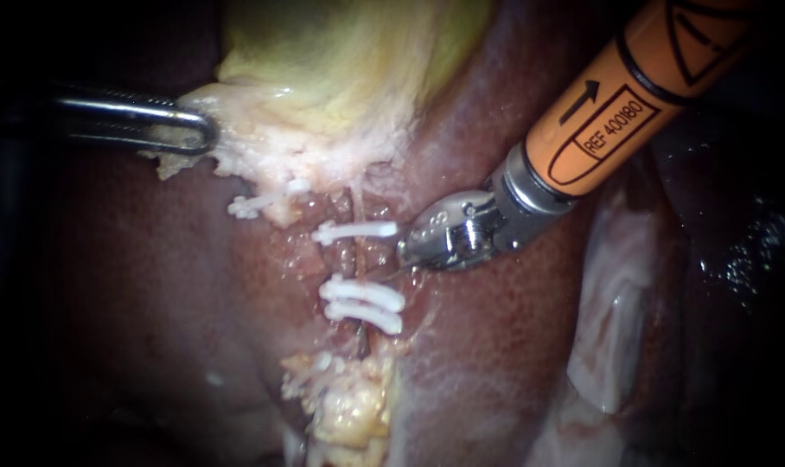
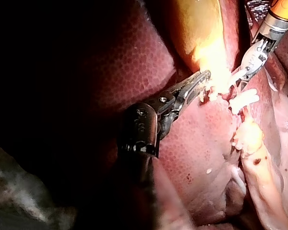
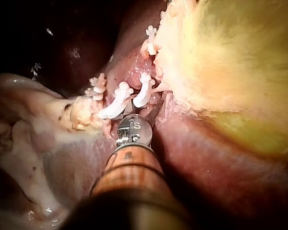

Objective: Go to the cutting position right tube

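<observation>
The yellow gallbladder (image 1: 349, 60) lies at the top, with the dark red liver (image 1: 150, 285) around it. My left instrument (image 1: 204, 134) comes in from the left, its jaws shut on the gallbladder's pale lower edge; it shows as well in the left wrist view (image 2: 205, 79). The right tube (image 1: 359, 259) runs down the middle with one white clip (image 1: 354, 231) above and two white clips (image 1: 364, 303) below. My right instrument (image 1: 403, 252), on an orange shaft, has its tip just right of the bare tube between those clips, its jaws slightly open (image 2: 237, 81).
Another white clip (image 1: 252, 206) sits further left under the gallbladder's edge. Yellow fatty tissue (image 1: 349, 406) lies below the paired clips. Pale membrane (image 1: 617, 320) covers the right side beneath the orange shaft.
</observation>
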Tool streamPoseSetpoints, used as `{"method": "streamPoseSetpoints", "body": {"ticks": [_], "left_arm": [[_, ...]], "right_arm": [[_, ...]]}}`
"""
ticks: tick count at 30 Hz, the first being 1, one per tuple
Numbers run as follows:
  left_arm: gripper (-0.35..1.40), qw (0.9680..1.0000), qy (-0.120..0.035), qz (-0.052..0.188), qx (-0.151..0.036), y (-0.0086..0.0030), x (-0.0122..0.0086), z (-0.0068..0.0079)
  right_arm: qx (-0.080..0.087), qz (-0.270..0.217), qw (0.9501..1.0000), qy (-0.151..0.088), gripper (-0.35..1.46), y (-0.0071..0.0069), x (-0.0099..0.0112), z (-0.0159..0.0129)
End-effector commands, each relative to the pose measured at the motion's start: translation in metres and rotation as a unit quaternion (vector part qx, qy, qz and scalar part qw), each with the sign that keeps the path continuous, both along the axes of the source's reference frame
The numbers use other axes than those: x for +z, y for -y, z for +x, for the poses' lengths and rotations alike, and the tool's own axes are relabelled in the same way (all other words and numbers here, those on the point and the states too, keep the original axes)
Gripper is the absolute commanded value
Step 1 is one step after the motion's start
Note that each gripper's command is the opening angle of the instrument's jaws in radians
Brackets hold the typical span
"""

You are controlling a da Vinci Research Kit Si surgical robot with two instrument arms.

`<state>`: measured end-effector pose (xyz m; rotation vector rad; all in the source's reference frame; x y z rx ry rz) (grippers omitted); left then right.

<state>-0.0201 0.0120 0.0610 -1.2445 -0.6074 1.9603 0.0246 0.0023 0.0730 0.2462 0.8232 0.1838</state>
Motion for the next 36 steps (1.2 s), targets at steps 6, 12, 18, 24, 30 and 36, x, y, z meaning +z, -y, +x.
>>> {"method": "streamPoseSetpoints", "body": {"ticks": [6,12,18,24,30,36], "left_arm": [[-0.35,1.0,0.0,0.0,0.0,0.0,0.0,0.0],[-0.35,1.0,0.0,0.0,0.0,0.0,0.0,0.0001],[-0.35,1.0,0.0,0.0,0.0,0.0,0.0,0.0001],[-0.35,1.0,0.0,0.0,0.0,0.0,0.0,0.0001],[-0.35,1.0,0.0,0.0,0.0,0.0,-0.0001,0.0001],[-0.35,1.0,0.0,0.0,0.0,0.0001,-0.0001,0.0001]], "right_arm": [[-0.001,0.0,1.0,0.0,0.76,0.0001,0.0,-0.0001],[-0.002,0.003,1.0,-0.002,0.78,-0.0001,-0.0004,-0.0012],[-0.006,0.015,0.9998,-0.009,0.79,-0.0009,-0.0013,-0.0034],[-0.014,0.058,0.9978,-0.03,0.84,-0.0012,-0.0018,-0.0051],[-0.016,0.104,0.9921,-0.069,1.03,-0.001,-0.0014,-0.0052],[-0.014,0.15,0.9837,-0.098,1.18,-0.001,-0.0005,-0.0053]]}}
